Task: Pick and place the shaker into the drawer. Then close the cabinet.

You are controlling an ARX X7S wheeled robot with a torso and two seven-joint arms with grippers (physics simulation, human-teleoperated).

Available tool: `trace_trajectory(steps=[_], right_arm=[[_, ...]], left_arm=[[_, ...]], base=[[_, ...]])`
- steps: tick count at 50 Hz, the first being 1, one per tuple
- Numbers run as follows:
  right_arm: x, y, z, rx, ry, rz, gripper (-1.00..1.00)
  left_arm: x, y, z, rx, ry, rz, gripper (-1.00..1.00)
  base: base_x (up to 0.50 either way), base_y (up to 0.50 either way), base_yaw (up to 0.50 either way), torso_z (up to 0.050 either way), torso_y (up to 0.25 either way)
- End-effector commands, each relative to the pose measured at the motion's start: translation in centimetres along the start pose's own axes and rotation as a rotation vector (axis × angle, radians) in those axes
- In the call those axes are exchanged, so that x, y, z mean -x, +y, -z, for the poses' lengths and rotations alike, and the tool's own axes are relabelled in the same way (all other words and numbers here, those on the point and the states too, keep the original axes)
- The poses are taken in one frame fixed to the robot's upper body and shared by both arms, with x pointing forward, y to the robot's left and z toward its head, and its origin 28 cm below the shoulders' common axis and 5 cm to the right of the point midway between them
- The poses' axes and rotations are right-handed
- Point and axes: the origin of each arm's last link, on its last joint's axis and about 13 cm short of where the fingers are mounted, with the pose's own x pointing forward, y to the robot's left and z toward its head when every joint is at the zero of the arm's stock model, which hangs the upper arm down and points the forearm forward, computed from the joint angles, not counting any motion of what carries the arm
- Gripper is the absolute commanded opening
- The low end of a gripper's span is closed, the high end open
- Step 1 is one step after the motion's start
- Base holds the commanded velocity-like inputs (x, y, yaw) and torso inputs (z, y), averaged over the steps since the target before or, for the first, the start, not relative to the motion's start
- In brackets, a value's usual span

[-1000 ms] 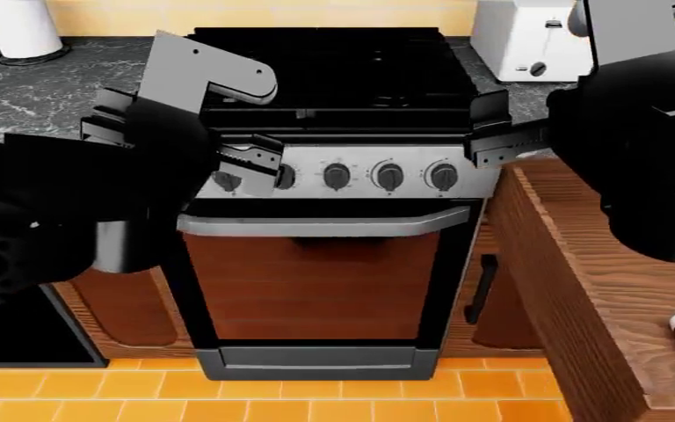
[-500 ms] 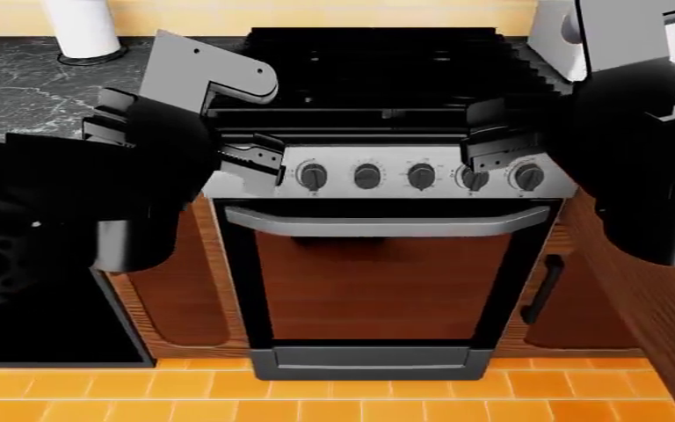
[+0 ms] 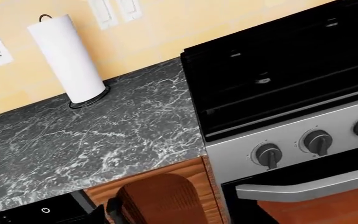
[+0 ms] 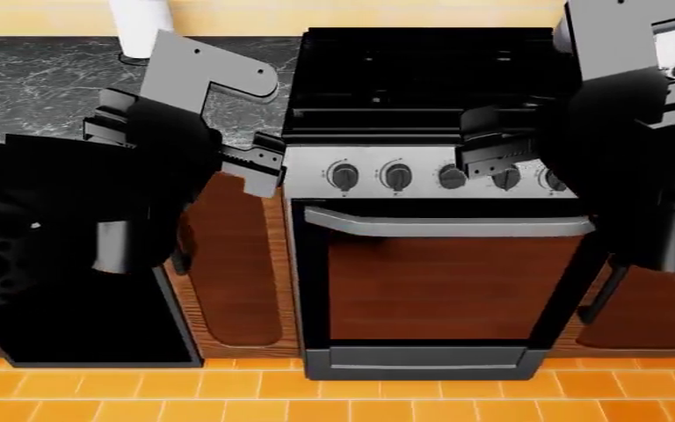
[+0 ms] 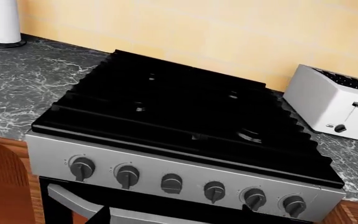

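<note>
- Neither the shaker nor the drawer can be spotted in any of the three views, so where they sit relative to the grippers can't be told.
- The left gripper point(image 4: 261, 167) is held out in front of the torso, over the seam between the cabinet door point(image 4: 235, 264) and the stove point(image 4: 431, 132); nothing is seen between its fingers, but whether they're spread or closed can't be made out.
- The right gripper point(image 4: 490, 149) is held level in front of the stove knobs point(image 4: 396, 176), and its finger state can't be told either.
- The marble counter point(image 3: 104, 135) is seen left of the stove, with a paper towel roll point(image 3: 65, 58) standing at its back edge by the wall.
- A white toaster point(image 5: 337, 105) is parked on the counter right of the stove, near the back edge.
- The oven handle point(image 4: 443, 226) is seen across the door below the knobs.
</note>
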Motion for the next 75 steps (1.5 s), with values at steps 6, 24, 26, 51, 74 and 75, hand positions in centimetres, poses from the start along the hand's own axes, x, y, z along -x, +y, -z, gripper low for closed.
trace_trajectory(steps=[6, 24, 26, 51, 74, 75], right_arm=[[0.01, 0.04, 0.08, 0.001, 0.005, -0.006, 1.00], [-0.17, 0.17, 0.37, -0.013, 0.005, -0.019, 1.00], [-0.20, 0.20, 0.43, -0.015, 0.005, -0.021, 1.00], [-0.10, 0.34, 0.45, -0.013, 0.010, -0.028, 1.00], [-0.10, 0.20, 0.47, -0.029, 0.026, -0.049, 1.00], [-0.11, 0.22, 0.51, -0.028, 0.026, -0.050, 1.00]], left_arm=[[0.02, -0.03, -0.10, -0.001, -0.002, 0.002, 1.00], [-0.15, -0.16, -0.02, 0.001, -0.001, 0.008, 1.00], [-0.13, -0.13, -0.03, 0.002, -0.002, 0.008, 1.00], [-0.04, -0.09, -0.09, 0.007, -0.005, 0.010, 1.00], [-0.11, -0.32, -0.24, 0.000, -0.007, 0.017, 1.00], [-0.11, -0.32, -0.23, 0.001, -0.007, 0.017, 1.00]], base=[[0.00, 0.50, 0.00, 0.000, 0.000], [0.00, 0.42, 0.00, 0.000, 0.000], [0.00, 0.00, 0.00, 0.000, 0.000], [0.00, 0.18, 0.00, 0.000, 0.000], [0.46, 0.00, 0.00, 0.000, 0.000], [0.50, 0.00, 0.00, 0.000, 0.000]])
